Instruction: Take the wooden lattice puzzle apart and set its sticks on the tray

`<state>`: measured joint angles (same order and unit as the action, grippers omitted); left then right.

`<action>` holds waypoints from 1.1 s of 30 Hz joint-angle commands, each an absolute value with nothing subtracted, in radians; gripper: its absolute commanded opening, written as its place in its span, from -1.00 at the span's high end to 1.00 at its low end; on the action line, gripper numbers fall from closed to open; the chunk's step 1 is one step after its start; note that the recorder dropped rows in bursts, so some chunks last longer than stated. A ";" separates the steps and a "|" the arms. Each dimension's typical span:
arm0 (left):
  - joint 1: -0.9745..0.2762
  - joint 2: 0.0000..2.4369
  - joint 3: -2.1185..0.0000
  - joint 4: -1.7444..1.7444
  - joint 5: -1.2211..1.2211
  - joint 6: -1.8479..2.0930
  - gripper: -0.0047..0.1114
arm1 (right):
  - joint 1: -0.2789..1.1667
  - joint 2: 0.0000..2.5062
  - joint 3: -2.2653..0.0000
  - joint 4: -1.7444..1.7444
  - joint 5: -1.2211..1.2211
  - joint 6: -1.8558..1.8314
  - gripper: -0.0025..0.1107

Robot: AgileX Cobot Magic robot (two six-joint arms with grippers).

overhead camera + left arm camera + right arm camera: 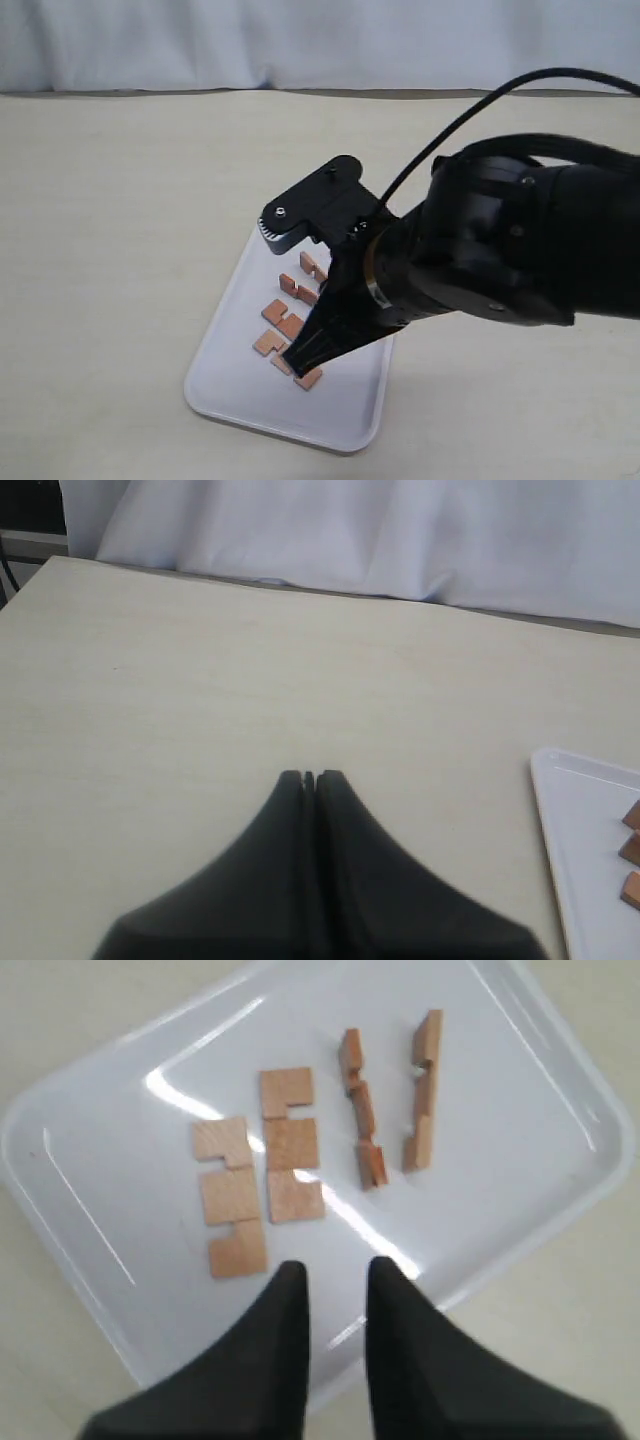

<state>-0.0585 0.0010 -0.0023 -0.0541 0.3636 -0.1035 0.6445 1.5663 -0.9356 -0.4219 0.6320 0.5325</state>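
Sticks, four in all, are lying loose on the tray, none interlocked; the tray is sitting at lower centre of the exterior view on the pale table.

In the right wrist view, from the left of the frame, the first stick is lying flat. The second stick is lying flat against it, set slightly higher in the frame. The third stick is resting on its edge, a little apart, and the fourth stick is also resting on edge, toward the upper right.

The left gripper is hanging over bare table with its fingers pressed together, holding nothing, while the tray's corner is showing at the lower right of its frame.

The right gripper is pointing down at the tray with only a narrow gap between its fingers, gripping nothing.
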 commanded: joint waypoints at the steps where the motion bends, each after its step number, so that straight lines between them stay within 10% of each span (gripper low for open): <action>1: -0.059 0.000 0.000 -0.053 0.354 -0.107 0.92 | 0.588 1.547 -0.861 -0.450 0.690 0.519 0.88; 21: -0.059 0.000 0.000 -0.053 0.354 -0.107 0.92 | -0.150 1.292 -0.733 0.141 0.835 -0.188 0.88; 33: -0.059 0.000 0.000 -0.053 0.354 -0.107 0.92 | -0.277 0.823 -0.521 0.043 0.513 -0.015 0.88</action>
<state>-0.0585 0.0010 -0.0023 -0.0541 0.3636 -0.1035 -0.2731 0.9242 -0.5599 0.0504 0.5818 -0.0418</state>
